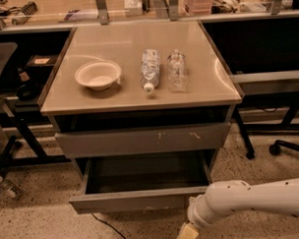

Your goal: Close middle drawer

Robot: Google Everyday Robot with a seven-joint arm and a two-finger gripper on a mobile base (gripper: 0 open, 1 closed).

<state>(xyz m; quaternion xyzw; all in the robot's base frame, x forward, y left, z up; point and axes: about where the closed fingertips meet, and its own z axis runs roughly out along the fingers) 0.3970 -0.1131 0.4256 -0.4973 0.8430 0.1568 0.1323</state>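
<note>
The middle drawer (132, 201) is a wide grey drawer with a plain front. It stands partly pulled out, and its shallow grey interior (146, 173) shows. My gripper (187, 234) is at the end of the white arm (250, 199). It sits low at the bottom edge, just in front of and below the right part of the drawer's front. Only its yellowish tip shows.
Above the open drawer is a grey drawer front with white scuff marks (143, 139). The cabinet top (112, 44) holds a white bowl (98, 75), a lying bottle (149, 68) and a second bottle (177, 70). A chair base (283, 146) stands at the right. A cable (106, 226) lies on the floor.
</note>
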